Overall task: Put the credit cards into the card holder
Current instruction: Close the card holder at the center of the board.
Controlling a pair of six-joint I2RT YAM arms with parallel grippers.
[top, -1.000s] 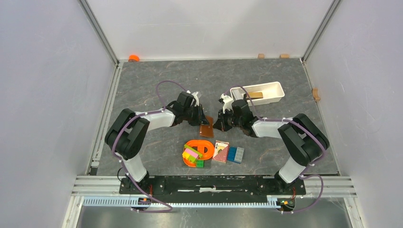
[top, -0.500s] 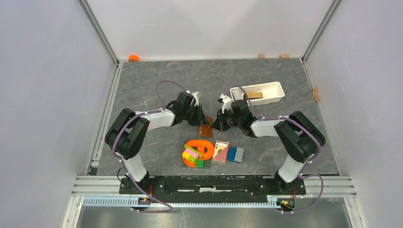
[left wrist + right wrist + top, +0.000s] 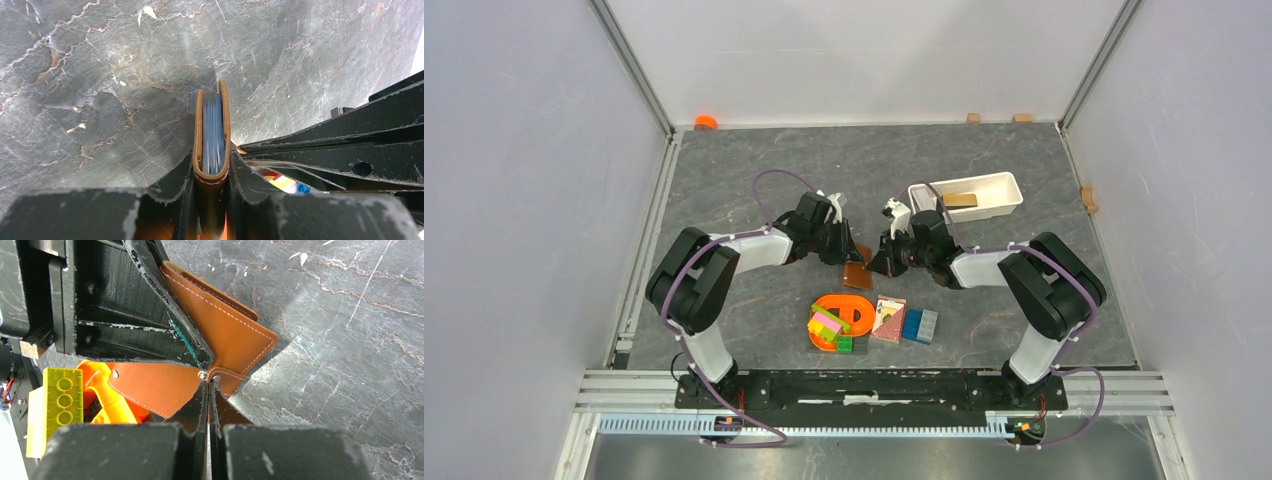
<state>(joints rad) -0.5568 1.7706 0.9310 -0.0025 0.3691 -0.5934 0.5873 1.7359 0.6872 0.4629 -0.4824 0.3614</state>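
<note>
**Mid-worktop: both tools at the holder**

Between the two arms, over the middle of the grey worktop, I have the holder held on edge in the left tool. That tool is only partly open, with one finger pressed on each outer side of the brown leather. I cannot tell whether the holder's lower edge touches the stone.

Through the left wrist camera I look straight along the holder's open edge. Its two leaves curve together between the fingers, and the blue cards sit inside, between the leaves.

My right tool is closed all the way. In its own camera the fingertips meet right at the small metal snap on the holder's flap, and the flap spreads away to one side of them. The left tool's black finger lies across the holder's face just beyond. I cannot tell whether any leather is actually pinched between the right fingertips.

Nearer the arm bases lie an orange ring with yellow and green blocks on it. Just to its right are a red pack and blue blocks. Toward the far right stands a white tray with a brown piece in it.
</note>
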